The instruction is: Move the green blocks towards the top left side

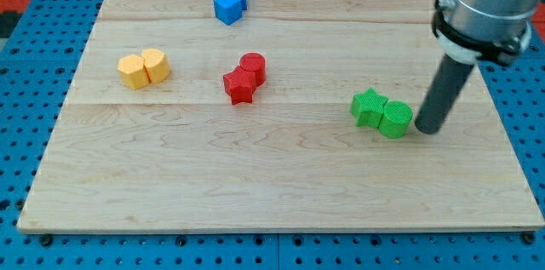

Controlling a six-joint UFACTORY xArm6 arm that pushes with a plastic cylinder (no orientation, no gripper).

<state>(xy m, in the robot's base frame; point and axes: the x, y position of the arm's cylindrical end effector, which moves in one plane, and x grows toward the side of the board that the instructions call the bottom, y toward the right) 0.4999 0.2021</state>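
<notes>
Two green blocks sit touching at the view's right middle of the wooden board [255,168]: a green star-like block [369,106] and a green cylinder [395,120] to its right. My tip [427,129] stands just right of the green cylinder, very close to it or touching it. The dark rod rises up and to the right to the arm's grey body [490,2] at the view's top right.
Two blue blocks [230,2] sit touching at the view's top middle. Two yellow blocks [143,68] sit touching at the left. A red cylinder [253,66] and a red star [240,87] sit touching near the centre. Blue pegboard surrounds the board.
</notes>
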